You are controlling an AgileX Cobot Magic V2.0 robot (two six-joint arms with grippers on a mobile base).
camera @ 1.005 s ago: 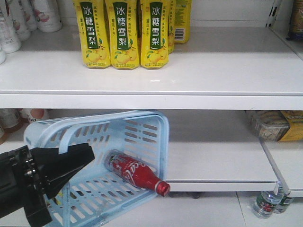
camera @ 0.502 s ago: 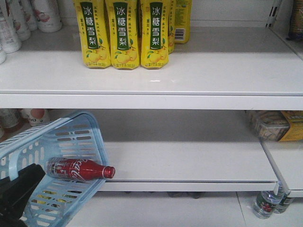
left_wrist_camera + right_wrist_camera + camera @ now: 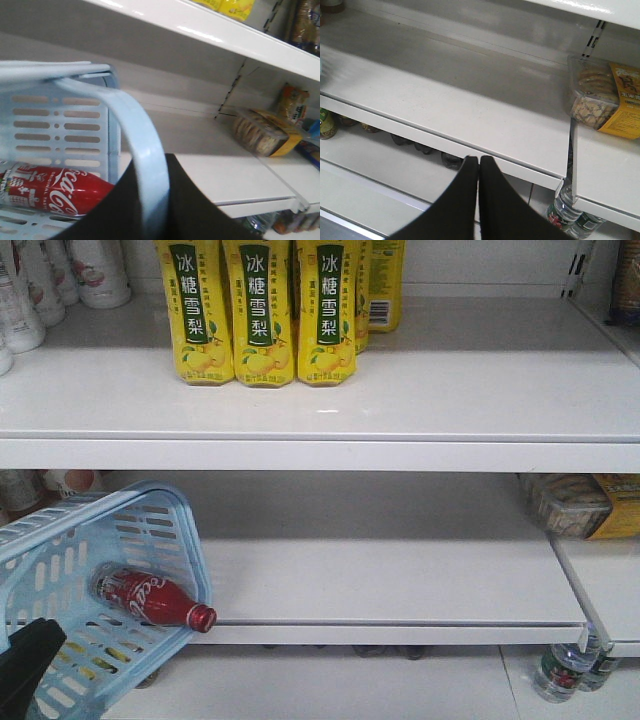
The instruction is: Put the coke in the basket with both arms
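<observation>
The light blue basket (image 3: 150, 512) hangs tilted at the lower left, in front of the lower shelf. The red coke (image 3: 140, 597) lies inside it, its cap poking past the basket's rim. My left gripper (image 3: 28, 665) shows as a black wedge in the bottom left corner. In the left wrist view the left gripper (image 3: 155, 200) is shut on the basket's handle (image 3: 142, 145), with the coke (image 3: 55, 192) lying against the slotted wall (image 3: 60, 130). My right gripper (image 3: 479, 162) is shut and empty, before the lower shelf's front edge.
Yellow drink bottles (image 3: 260, 310) and white bottles (image 3: 60, 275) stand on the upper shelf. A cookie package (image 3: 575, 505) lies on the lower shelf (image 3: 400, 570) at right, also in the right wrist view (image 3: 597, 95). Water bottles (image 3: 565, 670) stand below.
The basket with the coke has moved left and down, tilting as it went. My left arm has drawn back into the bottom left corner.
</observation>
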